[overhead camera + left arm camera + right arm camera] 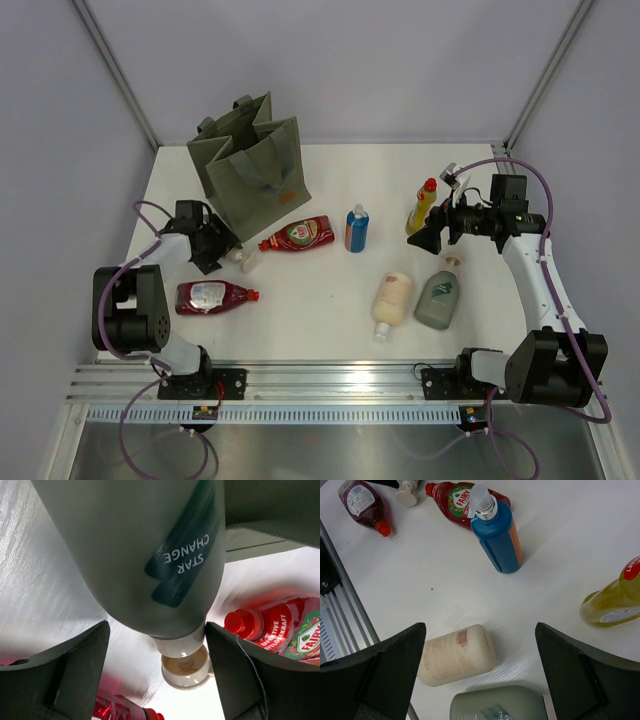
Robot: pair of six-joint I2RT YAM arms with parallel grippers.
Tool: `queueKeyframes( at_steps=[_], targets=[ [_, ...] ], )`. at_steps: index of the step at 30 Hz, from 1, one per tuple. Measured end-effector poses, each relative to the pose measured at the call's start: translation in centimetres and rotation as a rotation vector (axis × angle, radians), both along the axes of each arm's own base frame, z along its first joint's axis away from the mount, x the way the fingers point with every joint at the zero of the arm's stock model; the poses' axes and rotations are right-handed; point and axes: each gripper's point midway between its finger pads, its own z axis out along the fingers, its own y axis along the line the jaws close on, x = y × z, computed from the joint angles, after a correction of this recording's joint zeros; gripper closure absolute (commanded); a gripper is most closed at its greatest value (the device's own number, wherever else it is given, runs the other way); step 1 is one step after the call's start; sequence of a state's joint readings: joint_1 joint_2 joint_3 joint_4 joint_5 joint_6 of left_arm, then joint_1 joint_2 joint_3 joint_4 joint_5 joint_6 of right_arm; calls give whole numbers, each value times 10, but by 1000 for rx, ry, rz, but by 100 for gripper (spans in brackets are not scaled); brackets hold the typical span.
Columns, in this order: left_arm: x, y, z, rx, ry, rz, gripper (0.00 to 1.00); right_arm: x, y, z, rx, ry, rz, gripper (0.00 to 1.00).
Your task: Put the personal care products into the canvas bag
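Observation:
The olive canvas bag (250, 160) stands at the back left. My left gripper (215, 245) (156, 635) straddles a grey-green bottle (140, 555) just in front of the bag. It is open: the right finger touches the bottle's shoulder and the left finger stands apart. The bottle's beige pump (245, 260) pokes out. My right gripper (430, 235) (480, 630) hangs open over the lying cream bottle (392, 298) (455, 655) and a second grey-green bottle (439, 297) (495, 705), with nothing between its fingers.
Two dark red bottles (298, 235) (213, 296) lie near the left arm. A blue bottle (356, 228) stands mid-table. A yellow red-capped bottle (422, 205) stands just behind the right gripper. The metal rail (330, 380) runs along the near edge.

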State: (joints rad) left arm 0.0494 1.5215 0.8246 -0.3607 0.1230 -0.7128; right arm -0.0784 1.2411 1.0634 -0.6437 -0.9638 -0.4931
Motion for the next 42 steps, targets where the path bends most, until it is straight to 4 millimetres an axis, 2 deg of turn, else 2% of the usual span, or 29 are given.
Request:
queueKeyframes(
  at_steps=[3, 7, 8, 11, 12, 14, 15, 18, 21, 23, 26, 30, 35, 42],
  targets=[
    [5, 1, -4, 1, -4, 17, 25, -1, 1, 0, 4, 5, 4, 0],
    [18, 1, -10, -11, -8, 37, 38, -2, 2, -1, 10, 8, 12, 0],
    [19, 1, -10, -13, -9, 40, 38, -3, 2, -1, 11, 10, 14, 0],
    [28, 2, -12, -13, -18, 46, 65, -3, 2, -1, 14, 11, 18, 0],
    [32, 2, -11, -11, -35, 42, 79, -3, 3, -1, 14, 12, 19, 0],
    [36, 4, -11, 0, -47, 38, 96, -3, 2, -2, 14, 13, 19, 1],
    [36, 4, -11, 2, -48, 38, 100, -3, 2, -2, 14, 13, 19, 1],
    [30, 8, -10, 26, -50, 35, 100, -3, 3, -2, 14, 16, 21, 0],
    [9, 16, -5, 79, -46, 48, 100, -3, 3, -3, 16, 21, 22, 1],
    [-9, 22, 6, 115, -57, 65, 100, -3, 3, -4, 16, 26, 22, 1],
    [-30, 31, 35, 166, -140, 89, 100, -4, 3, -5, 18, 33, 23, 0],
    [-42, 38, 87, 229, -336, 81, 100, -4, 3, -6, 19, 37, 23, 1],
    [-61, 30, 122, 258, -472, -1, 100, -5, 4, -6, 25, 46, 28, 1],
    [-63, 29, 164, 283, -563, -37, 100, -5, 4, -8, 25, 51, 27, 0]
  ],
)
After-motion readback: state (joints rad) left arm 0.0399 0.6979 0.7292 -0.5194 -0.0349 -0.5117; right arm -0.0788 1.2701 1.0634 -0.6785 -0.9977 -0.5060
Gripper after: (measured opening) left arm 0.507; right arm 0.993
